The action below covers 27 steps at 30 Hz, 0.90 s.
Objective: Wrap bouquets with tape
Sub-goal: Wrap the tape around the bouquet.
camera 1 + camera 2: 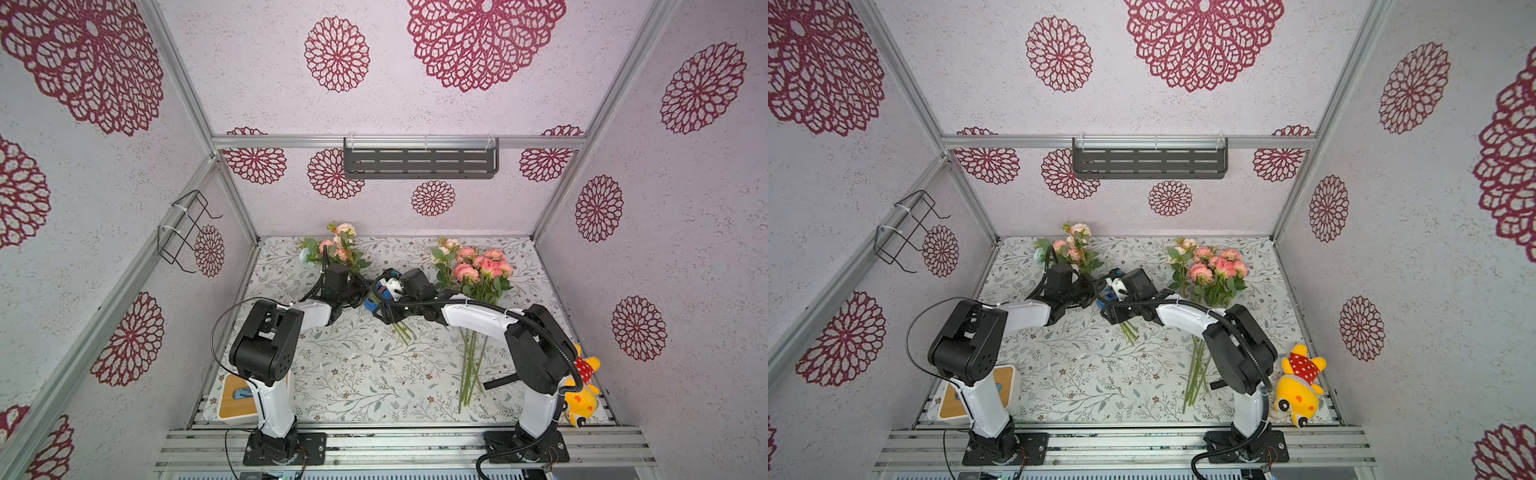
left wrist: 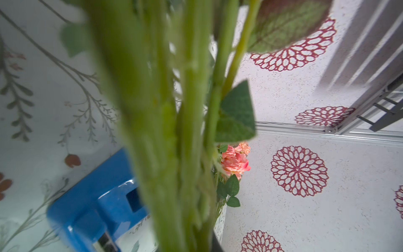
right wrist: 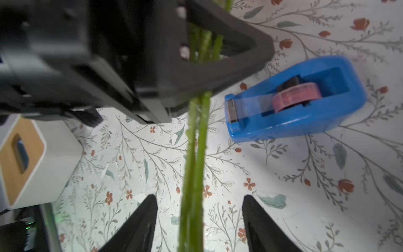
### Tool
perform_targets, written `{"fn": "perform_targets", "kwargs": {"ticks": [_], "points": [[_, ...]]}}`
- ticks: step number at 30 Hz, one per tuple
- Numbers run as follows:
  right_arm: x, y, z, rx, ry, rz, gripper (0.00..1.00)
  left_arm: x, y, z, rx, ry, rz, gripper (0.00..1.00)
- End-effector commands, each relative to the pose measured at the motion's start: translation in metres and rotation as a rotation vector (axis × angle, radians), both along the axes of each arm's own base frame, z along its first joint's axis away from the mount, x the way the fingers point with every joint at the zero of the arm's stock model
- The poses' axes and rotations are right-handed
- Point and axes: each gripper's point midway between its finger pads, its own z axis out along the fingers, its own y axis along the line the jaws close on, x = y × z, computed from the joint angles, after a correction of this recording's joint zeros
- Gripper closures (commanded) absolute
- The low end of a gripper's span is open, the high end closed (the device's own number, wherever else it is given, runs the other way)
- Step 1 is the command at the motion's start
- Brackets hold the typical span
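One bouquet (image 1: 338, 251) lies at the back left, its pink blooms by the wall and its green stems (image 3: 196, 152) running forward to the middle. My left gripper (image 1: 360, 291) is shut on those stems; its black fingers (image 3: 218, 72) clamp them in the right wrist view. The stems (image 2: 174, 131) fill the left wrist view and hide the jaws. My right gripper (image 3: 199, 218) is open, its fingers (image 3: 139, 222) standing apart on either side of the stems without touching them. The blue tape (image 3: 294, 98) dispenser sits on the table beside the stems, and the right wrist view also shows the tape (image 2: 93, 207). The other bouquet (image 1: 478, 270) lies at the right.
A white tissue box (image 1: 237, 401) with a wooden top stands at the front left corner. A yellow plush toy (image 1: 582, 390) lies front right, beside the right arm. A dark shelf (image 1: 419, 162) hangs on the back wall and a wire rack (image 1: 187, 228) on the left wall.
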Motion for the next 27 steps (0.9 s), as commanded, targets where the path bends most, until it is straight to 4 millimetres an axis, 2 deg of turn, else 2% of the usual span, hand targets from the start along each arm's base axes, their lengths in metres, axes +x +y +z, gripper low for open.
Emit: {"fn": "perform_targets", "kwargs": {"ticks": [1,6,9,11,13,16,19,24,27], "points": [[-0.021,0.019,0.035,0.231,0.165,0.067,0.35,0.01,-0.007,0.03,-0.069,-0.138,-0.017,1.0],[-0.016,0.018,0.035,0.375,0.273,0.05,0.38,0.01,-0.006,0.041,-0.099,-0.189,-0.006,1.0],[-0.013,0.015,0.03,0.433,0.334,0.038,0.46,0.01,-0.006,0.041,-0.1,-0.192,-0.007,1.0],[-0.011,0.012,0.02,0.435,0.372,0.023,0.6,0.01,-0.006,0.04,-0.116,-0.194,-0.005,1.0],[-0.007,0.007,0.007,0.415,0.399,-0.01,0.79,0.011,-0.006,0.039,-0.126,-0.197,0.001,1.0],[-0.002,-0.001,-0.008,0.322,0.362,-0.035,1.0,0.011,-0.004,0.036,-0.108,-0.186,0.009,1.0],[0.001,-0.006,-0.01,0.193,0.259,-0.037,1.0,0.011,-0.004,0.032,-0.09,-0.168,0.002,1.0],[0.007,-0.02,-0.009,-0.182,-0.016,-0.083,1.0,0.007,-0.002,0.017,-0.045,-0.093,0.002,0.77],[0.008,-0.018,-0.003,-0.299,-0.133,-0.09,1.0,0.0,0.002,-0.004,-0.014,0.02,0.017,0.69]]}}
